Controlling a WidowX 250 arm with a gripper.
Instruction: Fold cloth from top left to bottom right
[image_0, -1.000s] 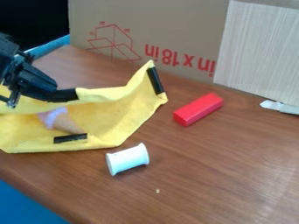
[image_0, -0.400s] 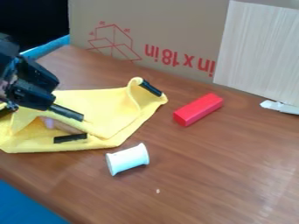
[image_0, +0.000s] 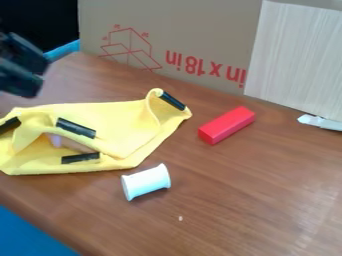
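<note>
Though rumpled, yellow cloth (image_0: 120, 117) lengthwise left to right; jaws off it, opening unclear.

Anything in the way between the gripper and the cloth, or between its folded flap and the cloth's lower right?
Nothing visible stands between the gripper and the yellow cloth. A partly covered tan-and-purple object lies under the flap and might hold it up. The white spool sits just off the cloth.
</note>
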